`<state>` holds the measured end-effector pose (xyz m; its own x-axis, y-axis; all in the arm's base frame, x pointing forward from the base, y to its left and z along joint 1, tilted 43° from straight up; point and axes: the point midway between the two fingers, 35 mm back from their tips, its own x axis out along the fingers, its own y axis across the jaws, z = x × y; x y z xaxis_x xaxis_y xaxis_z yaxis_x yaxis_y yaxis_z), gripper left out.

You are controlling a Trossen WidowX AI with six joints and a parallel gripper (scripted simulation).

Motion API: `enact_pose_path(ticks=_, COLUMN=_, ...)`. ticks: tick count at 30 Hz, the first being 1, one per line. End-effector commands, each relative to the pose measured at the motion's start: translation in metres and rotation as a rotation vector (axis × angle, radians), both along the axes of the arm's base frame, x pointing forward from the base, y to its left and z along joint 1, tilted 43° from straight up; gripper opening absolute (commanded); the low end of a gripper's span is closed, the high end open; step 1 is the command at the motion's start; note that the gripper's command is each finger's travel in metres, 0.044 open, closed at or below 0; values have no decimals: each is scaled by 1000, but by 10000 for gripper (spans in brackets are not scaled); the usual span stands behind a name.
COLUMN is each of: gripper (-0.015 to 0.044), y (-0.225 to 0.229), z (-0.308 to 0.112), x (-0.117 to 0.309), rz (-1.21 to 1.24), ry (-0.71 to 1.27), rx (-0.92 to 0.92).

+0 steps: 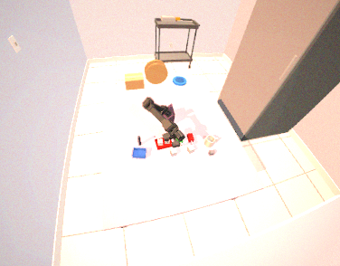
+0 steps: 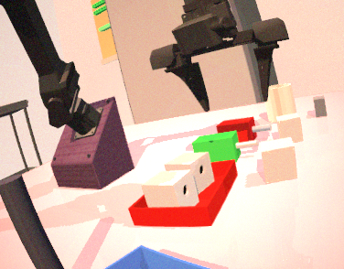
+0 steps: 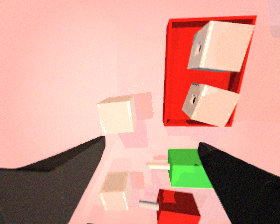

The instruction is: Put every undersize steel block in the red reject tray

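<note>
Your tool (image 2: 237,105) (image 3: 151,143) stands wide open, holding nothing. You have the green gauge (image 2: 217,146) (image 3: 190,169) on the counter (image 2: 176,247) (image 3: 56,60) beside the red tray (image 2: 173,216) (image 3: 178,75): a bright, boxy handle with a thin, pale pin pointing away from the tray, which carries two cream blocks (image 2: 170,193) (image 3: 228,47) with dark holes.

Red reject tray (image 1: 158,147) (image 2: 171,217) (image 3: 168,75): uniform red, with pale cream blocks (image 2: 168,194) (image 3: 224,46) in it, each showing a dark hole. GO gauge (image 2: 216,146) (image 3: 188,172) bright green with a cream pin; second gauge (image 2: 234,125) (image 3: 177,206) deep red with a grey pin. Arm base (image 2: 80,169) purple with darker wood-grain streaks, arm (image 2: 36,41) near-black brown; open tray beyond (image 1: 139,153) (image 2: 144,260) plain blue, tabletop washed pinkish white.
</note>
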<state>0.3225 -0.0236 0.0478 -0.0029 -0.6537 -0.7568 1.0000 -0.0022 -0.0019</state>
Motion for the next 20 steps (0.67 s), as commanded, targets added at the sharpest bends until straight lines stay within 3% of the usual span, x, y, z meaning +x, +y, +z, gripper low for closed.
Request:
enact_pose_path(ticks=1, gripper=440, y=33, z=7, x=-20, rz=-29, ry=-28, rx=13)
enact_pose_path(ticks=8, gripper=440, y=94, z=34, x=-87, rz=-159, ry=-122, rx=-20)
enact_pose_path(ticks=20, gripper=440, y=96, z=34, x=-89, rz=-162, ry=-125, rx=-22)
